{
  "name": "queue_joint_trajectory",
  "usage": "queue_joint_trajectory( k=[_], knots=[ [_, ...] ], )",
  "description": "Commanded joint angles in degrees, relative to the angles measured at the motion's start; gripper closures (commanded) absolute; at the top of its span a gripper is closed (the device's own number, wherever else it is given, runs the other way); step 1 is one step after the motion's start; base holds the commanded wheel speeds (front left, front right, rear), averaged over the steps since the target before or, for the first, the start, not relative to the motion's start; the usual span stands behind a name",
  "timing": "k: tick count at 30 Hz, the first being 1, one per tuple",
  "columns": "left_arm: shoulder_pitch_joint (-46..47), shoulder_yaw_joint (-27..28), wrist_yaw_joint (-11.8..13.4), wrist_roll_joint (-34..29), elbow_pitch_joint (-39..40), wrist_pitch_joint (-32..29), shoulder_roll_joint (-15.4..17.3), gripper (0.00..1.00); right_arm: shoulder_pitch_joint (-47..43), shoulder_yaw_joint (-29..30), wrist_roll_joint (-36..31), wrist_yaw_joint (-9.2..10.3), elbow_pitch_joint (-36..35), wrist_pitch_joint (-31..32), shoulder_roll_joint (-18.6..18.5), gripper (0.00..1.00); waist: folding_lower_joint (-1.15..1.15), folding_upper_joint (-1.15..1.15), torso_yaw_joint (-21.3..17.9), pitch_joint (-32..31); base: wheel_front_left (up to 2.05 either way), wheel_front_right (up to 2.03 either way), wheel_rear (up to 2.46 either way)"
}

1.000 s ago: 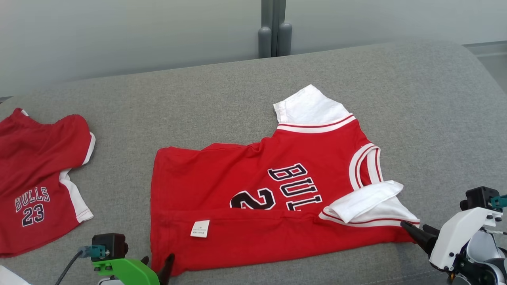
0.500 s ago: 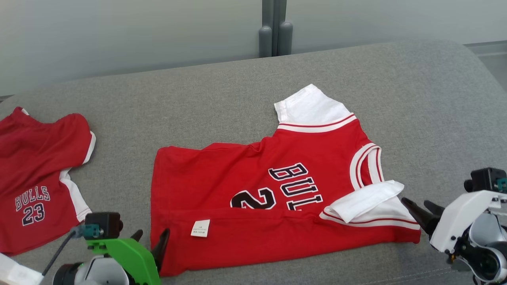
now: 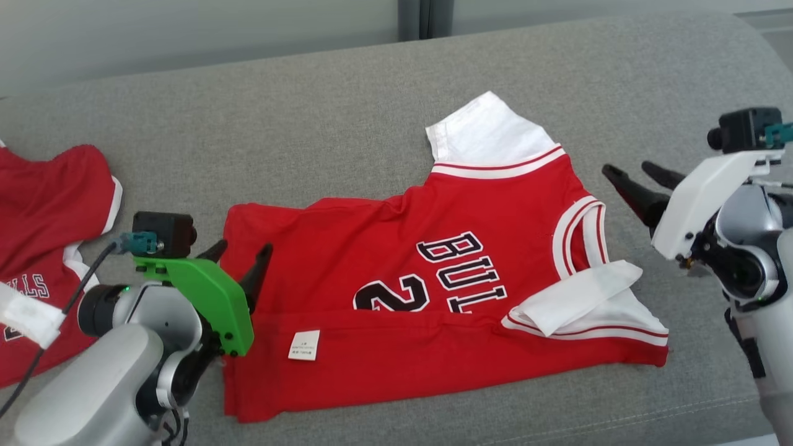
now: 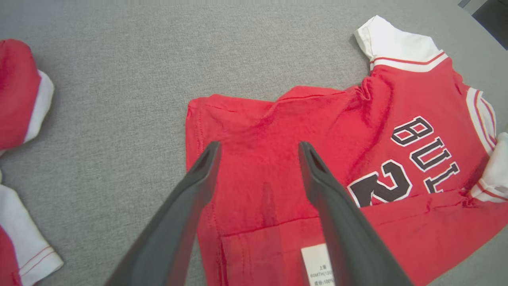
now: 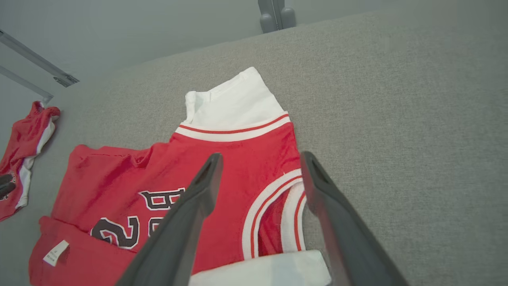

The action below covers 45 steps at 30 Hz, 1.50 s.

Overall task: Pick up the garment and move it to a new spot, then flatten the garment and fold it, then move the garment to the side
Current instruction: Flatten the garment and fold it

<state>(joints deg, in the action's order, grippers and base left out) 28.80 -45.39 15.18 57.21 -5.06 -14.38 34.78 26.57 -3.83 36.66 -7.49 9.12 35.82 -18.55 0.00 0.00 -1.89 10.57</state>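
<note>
Two pincers are mine, and both stand released, fingers spread wide with nothing between them. The red Bulls jersey [image 3: 396, 260] lies spread on the grey upholstered seat [image 3: 310, 124], and I place everything else by it.

My left pincer [image 3: 243, 248] is at the jersey's hem end, with its fingers pointing over the red cloth there. In the left wrist view the two fingers [image 4: 198, 186] frame a wrinkled patch of the hem, and I cannot tell whether they touch it. My right pincer [image 3: 627, 167] is at the opposite end, just beyond the striped neckline [image 3: 579, 238], over bare grey fabric and apart from the cloth.

The jersey's near long edge is folded up over its front, so the fold covers the lower part of the black lettering [image 3: 455, 272]. A small white care label [image 3: 304, 345] shows on that fold. The far white sleeve [image 3: 483, 136] lies flat and sticks out from the jersey, while the near white sleeve [image 3: 576, 297] is doubled back on top of it.

A second red garment with white trim [image 3: 43, 204] lies well apart, beyond the jersey's hem end.
</note>
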Motion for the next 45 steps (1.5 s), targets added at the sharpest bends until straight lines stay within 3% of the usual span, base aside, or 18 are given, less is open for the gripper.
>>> queue_joint_trajectory(
  k=[1, 17, 33, 45],
  knots=[
    [2.2, 0.0, -0.4, -0.9, -1.0, -0.1, -0.4, 0.00, 2.5, -0.8, -0.1, 0.00, 0.9, -0.6, -0.4, 0.00, 0.00, 0.00, 0.6, 3.9, 0.00, 0.00, 0.00],
    [14.5, -1.4, -3.2, -5.9, -10.2, 2.6, -6.9, 0.00, 27.2, -12.3, 4.1, -0.01, 15.4, -7.5, -6.6, 0.00, 0.00, 0.00, 6.6, 15.3, 0.00, 0.00, 0.00],
    [18.0, -2.5, -3.0, -7.2, -9.1, 2.3, -9.3, 0.00, 38.9, -20.5, 8.6, 0.00, 29.8, -5.8, -8.8, 0.00, 0.00, 0.00, 11.0, 19.4, 0.00, 0.00, 0.00],
    [18.7, -3.1, -4.8, -7.0, -11.0, 3.5, -10.2, 0.00, 40.7, -24.4, 12.0, -0.01, 34.1, -6.0, -8.2, 0.00, 0.00, 0.00, 10.8, 20.3, 0.00, 0.00, 0.00]
  ],
)
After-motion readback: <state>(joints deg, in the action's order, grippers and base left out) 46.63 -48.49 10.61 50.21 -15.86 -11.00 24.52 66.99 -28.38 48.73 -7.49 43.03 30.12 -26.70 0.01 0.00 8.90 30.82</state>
